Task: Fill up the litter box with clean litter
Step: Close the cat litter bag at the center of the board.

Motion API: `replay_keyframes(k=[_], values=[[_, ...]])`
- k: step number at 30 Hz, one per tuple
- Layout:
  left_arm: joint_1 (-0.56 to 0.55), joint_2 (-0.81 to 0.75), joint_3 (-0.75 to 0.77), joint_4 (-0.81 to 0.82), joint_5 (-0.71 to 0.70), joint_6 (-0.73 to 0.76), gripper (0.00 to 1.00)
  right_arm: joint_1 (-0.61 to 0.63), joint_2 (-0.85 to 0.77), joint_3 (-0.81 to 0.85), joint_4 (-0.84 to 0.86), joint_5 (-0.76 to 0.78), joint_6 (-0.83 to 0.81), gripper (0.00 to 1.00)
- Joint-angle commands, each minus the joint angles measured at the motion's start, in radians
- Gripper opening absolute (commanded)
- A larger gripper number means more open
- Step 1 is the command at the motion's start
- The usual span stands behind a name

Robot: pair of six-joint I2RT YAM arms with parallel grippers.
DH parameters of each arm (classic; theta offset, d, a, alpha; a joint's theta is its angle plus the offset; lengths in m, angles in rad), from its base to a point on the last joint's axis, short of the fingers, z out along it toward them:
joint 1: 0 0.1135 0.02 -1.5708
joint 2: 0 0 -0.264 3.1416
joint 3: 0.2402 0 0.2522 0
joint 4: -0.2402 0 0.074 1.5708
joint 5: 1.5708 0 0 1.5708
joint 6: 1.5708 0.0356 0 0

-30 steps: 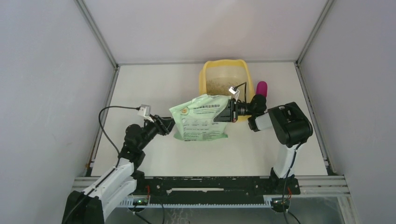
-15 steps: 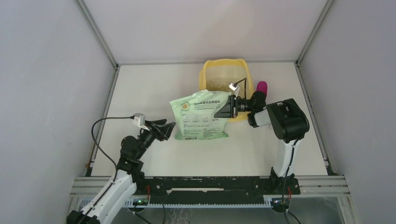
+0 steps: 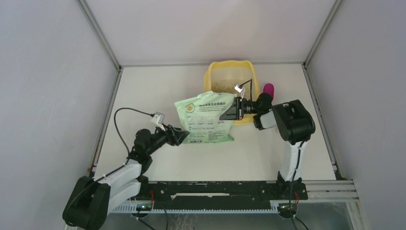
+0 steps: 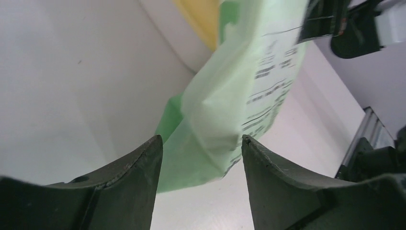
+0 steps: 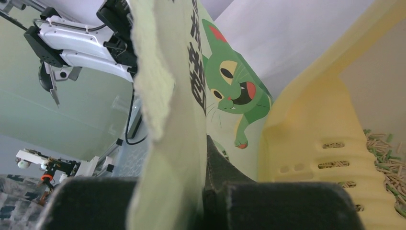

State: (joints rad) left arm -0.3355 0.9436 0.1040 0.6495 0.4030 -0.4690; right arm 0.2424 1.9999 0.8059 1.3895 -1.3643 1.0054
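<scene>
The yellow litter box (image 3: 209, 78) stands at the back middle of the table, its slotted ledge (image 5: 335, 158) close in the right wrist view. Beige-tan litter (image 3: 225, 86) covers part of its floor and shows in the right wrist view (image 5: 388, 163). A light green printed bag (image 3: 206, 120) is held up in front of the box. My right gripper (image 3: 229, 115) is shut on the bag's upper right edge (image 5: 177, 143). My left gripper (image 3: 179, 136) is open, its jaws on either side of the bag's lower left corner (image 4: 201, 153), not touching it.
A magenta scoop (image 3: 268, 90) lies right of the litter box, behind the right arm. Grey walls with metal rails enclose the white table (image 3: 158, 91). A black rail (image 3: 215, 189) runs along the near edge.
My left gripper let go of the bag's left edge, pulled back, then came forward and right to the bag's lower left corner. The bag and right gripper shifted slightly toward the box.
</scene>
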Motion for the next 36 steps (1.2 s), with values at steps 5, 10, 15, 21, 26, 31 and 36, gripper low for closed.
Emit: replay_keyframes(k=[5,10,15,21,26,31,36], values=[[-0.022,0.023,0.065,0.217,0.147,0.004,0.66,-0.004,-0.003,0.044,0.078,0.0,0.023,0.0],[-0.023,0.095,0.079,0.263,0.156,0.013,0.65,0.0,-0.006,0.044,0.08,-0.007,0.024,0.0],[-0.025,0.214,0.12,0.345,0.168,0.0,0.61,0.008,-0.006,0.043,0.081,-0.015,0.022,0.0],[-0.025,0.338,0.116,0.572,0.21,-0.087,0.47,0.008,-0.008,0.036,0.084,-0.026,0.018,0.0],[-0.025,0.417,0.13,0.681,0.252,-0.132,0.01,0.006,-0.009,0.025,0.083,-0.027,0.007,0.0],[-0.009,0.385,0.087,0.726,0.254,-0.159,0.0,0.005,-0.035,-0.02,0.083,-0.009,-0.042,0.55],[0.035,0.306,0.058,0.707,0.277,-0.188,0.0,0.027,-0.074,-0.08,0.08,0.007,-0.128,0.83]])
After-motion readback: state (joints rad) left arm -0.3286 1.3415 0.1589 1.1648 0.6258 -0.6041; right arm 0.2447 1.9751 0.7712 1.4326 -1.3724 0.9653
